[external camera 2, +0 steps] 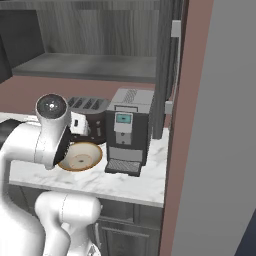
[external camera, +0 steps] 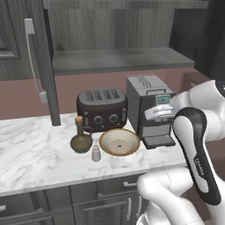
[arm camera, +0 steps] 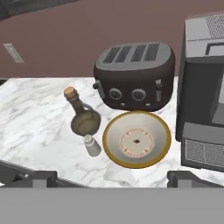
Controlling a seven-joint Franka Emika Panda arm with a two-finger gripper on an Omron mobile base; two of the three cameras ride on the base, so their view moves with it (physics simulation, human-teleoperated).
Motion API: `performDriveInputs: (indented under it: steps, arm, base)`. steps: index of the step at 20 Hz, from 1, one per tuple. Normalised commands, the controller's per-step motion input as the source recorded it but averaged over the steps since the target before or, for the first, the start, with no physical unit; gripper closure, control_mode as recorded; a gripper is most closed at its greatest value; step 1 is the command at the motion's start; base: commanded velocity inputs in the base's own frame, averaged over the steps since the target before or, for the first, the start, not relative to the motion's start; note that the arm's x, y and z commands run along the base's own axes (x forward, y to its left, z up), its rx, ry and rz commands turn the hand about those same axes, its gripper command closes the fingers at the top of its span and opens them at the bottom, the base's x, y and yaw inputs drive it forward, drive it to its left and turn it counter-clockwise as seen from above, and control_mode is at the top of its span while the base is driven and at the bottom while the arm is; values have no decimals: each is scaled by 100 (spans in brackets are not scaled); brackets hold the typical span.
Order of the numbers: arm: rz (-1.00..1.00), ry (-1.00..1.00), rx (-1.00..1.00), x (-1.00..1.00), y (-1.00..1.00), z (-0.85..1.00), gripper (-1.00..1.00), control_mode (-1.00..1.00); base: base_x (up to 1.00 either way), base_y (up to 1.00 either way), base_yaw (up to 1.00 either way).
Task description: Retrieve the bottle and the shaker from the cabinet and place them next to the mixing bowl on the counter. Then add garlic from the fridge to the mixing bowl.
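White marble worktop (external camera: 35, 154): round olive glass bottle with cork stopper (arm camera: 83, 117) and small grey shaker (arm camera: 92, 145) stand just left of the tan mixing bowl (arm camera: 136, 138). Gripper (arm camera: 111, 177) open, empty, above. Garlic remains: withdraw without disturbing either, then approach the fridge.

1. The worktop (external camera: 35, 154) is white marble with grey veining.
2. The mixing bowl (external camera: 119, 142) is cream inside with a tan, yellowish rim and a faint brownish ring at its centre.
3. The bottle (external camera: 81, 140) is olive-brown glass with a light brown cork.
4. The shaker (external camera: 96, 154) is pale grey with a lighter top.
5. The toaster (external camera: 102, 107) is dark charcoal.
6. The coffee machine (external camera: 147, 107) is grey, with a small blue-green screen.
7. The wall (external camera: 17, 99) is dusky reddish-brown.
8. The cabinet (external camera: 114, 26) is grey woodgrain.
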Motion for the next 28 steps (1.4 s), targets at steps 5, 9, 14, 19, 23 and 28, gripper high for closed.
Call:
performDriveInputs:
  steps: [5, 9, 14, 19, 23, 28]
  arm:
    - [6, 0, -7, -1, -22, 43, -100, -100]
    - [1, 0, -2, -26, 4, 31, -100, -100]
    - [0, 0, -4, -22, 13, 18, -100, -100]
    - [-3, 0, -1, -30, 0, 2, -100, -100]
    - [-9, 0, -3, -29, 0, 3, -100, -100]
    - [-9, -4, -7, -26, 6, 12, -100, -100]
  base:
    - [0, 0, 0]
    - [0, 0, 0]
    - [0, 0, 0]
    - [0, 0, 0]
    - [0, 0, 0]
    - [0, 0, 0]
